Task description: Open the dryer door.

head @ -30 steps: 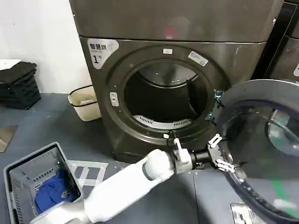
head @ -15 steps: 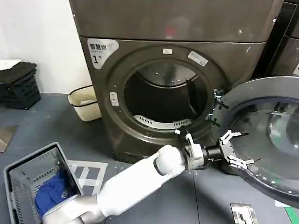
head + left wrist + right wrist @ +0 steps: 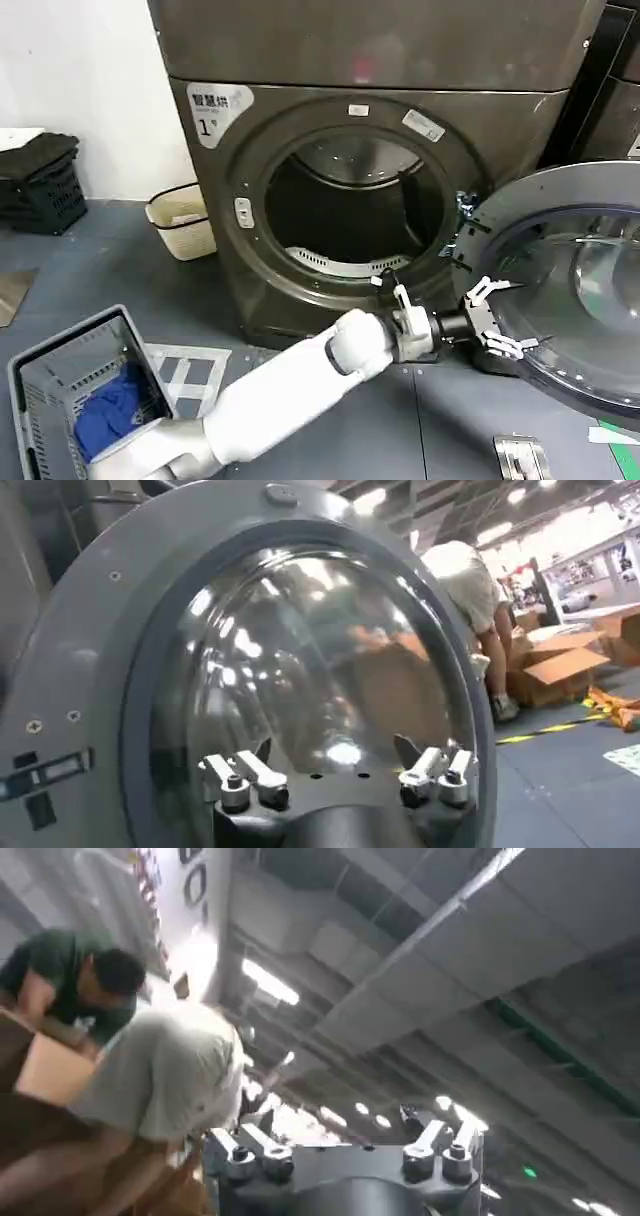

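- Grey floor (image 3: 100,260) runs under everything, with a white wall on the far left; a cream bin (image 3: 180,218) stands beside the grey-bronze dryer (image 3: 400,60) marked "1", and a grey basket (image 3: 70,390) with blue cloth in it sits near me on the left.
- On progress, I judge the job essentially done: the dryer door (image 3: 580,290) stands swung wide to the right, well clear of the round opening, and the drum (image 3: 350,215) is bare and dark behind it. What may be left is only to draw my arm away.
- My left arm (image 3: 290,390) reaches from near left across to the right, stretched low in front of the machine, wrist level and pointing at the door's near left edge.
- My left gripper (image 3: 488,318) has its fingers spread wide and grips nothing; it sits just beside the door's rim, and I cannot tell whether a fingertip touches it. From my left wrist the glass dome (image 3: 320,670) looms right ahead of the spread fingers (image 3: 245,775).
- My right gripper (image 3: 340,1153) is parked, pointing up toward a ceiling, fingers apart and holding nothing.
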